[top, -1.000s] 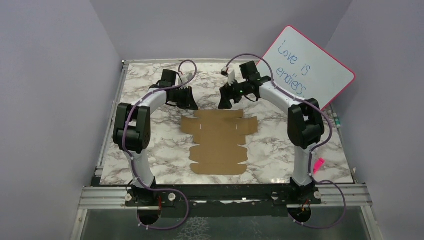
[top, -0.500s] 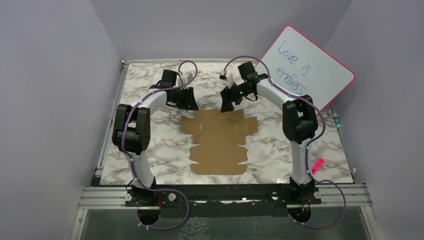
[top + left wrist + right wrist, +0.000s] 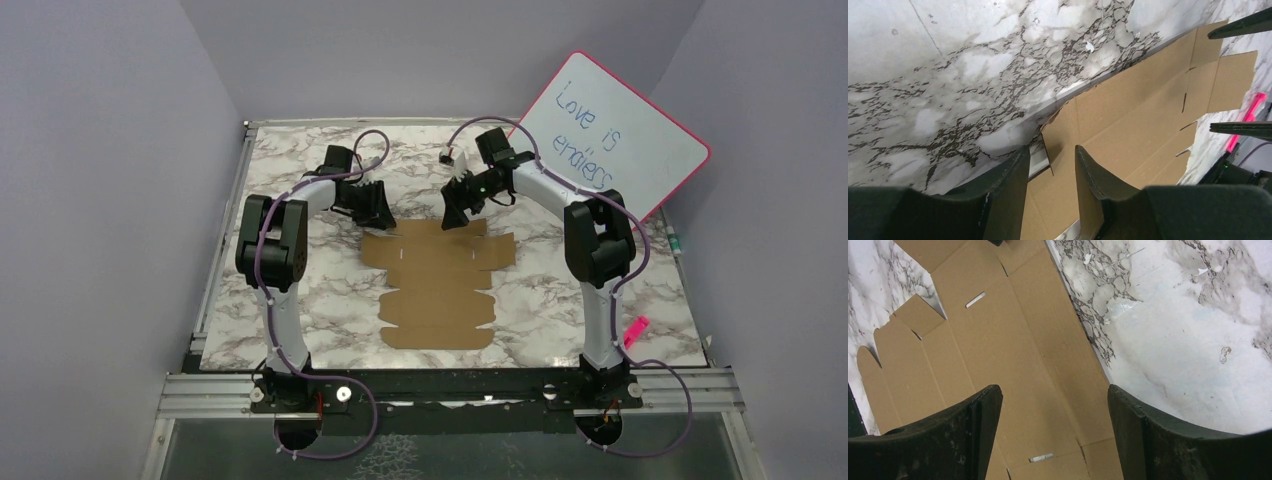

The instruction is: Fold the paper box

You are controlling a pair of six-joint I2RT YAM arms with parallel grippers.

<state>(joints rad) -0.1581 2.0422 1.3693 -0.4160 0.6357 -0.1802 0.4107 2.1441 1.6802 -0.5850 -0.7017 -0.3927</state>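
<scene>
The paper box [image 3: 437, 285] is a flat brown die-cut sheet with flaps and notches, lying mid-table. My left gripper [image 3: 378, 214] hovers at the sheet's far left corner. In the left wrist view its fingers [image 3: 1050, 150] are a little apart, with the sheet [image 3: 1128, 115] and its corner slit below them and nothing held. My right gripper [image 3: 452, 214] hovers at the sheet's far edge, right of centre. In the right wrist view it [image 3: 1053, 388] is wide open over the cardboard [image 3: 998, 350], empty.
A pink-framed whiteboard [image 3: 615, 130] with handwriting leans at the back right. A small pink object [image 3: 636, 330] lies near the table's right edge. Purple walls close in on the left, back and right of the marble table [image 3: 300, 300].
My left arm has brought its gripper down to the sheet's far left corner. My right gripper has come down slightly, to the sheet's far edge. The sheet has not moved.
</scene>
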